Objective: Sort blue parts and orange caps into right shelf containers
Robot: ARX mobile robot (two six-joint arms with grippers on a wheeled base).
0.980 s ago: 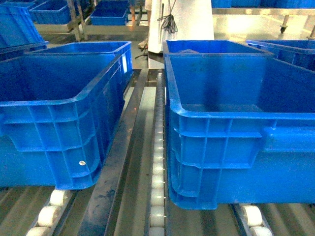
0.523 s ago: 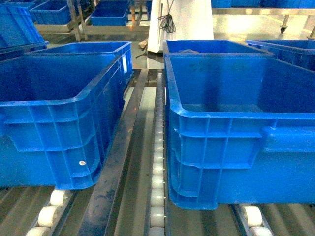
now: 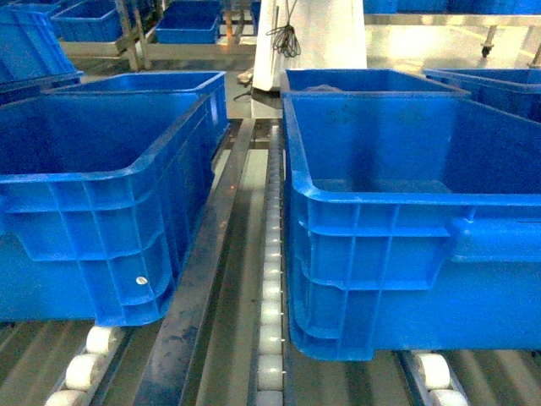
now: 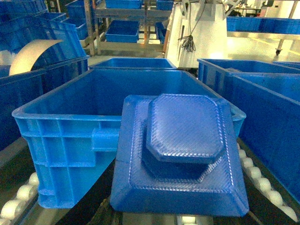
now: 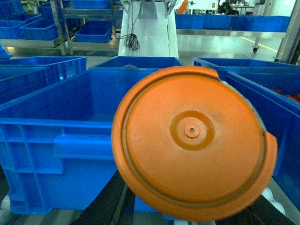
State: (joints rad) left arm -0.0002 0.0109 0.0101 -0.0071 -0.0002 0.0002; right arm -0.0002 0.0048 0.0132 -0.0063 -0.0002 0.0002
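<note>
While head view shows nothing shifted since a second ago, blue part (image 4: 180, 154) fills left wrist view, orange cap (image 5: 192, 140) right wrist view; end effector grips partly seen, closed on both. Right shelf containers (image 3: 406, 254) on roller shelf, awaiting drops.

Each claw shows in part in its wrist view (closed on its load).

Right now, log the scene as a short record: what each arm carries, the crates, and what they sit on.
left load: blue part, filling the left wrist view
right load: orange cap, filling the right wrist view
tools: partly hidden behind the loads, closed on them
crates: left crate and right crate, side by side, apart
support: roller track
crate contents: none visible; floors partly hidden
background: more blue crates, white post
</note>
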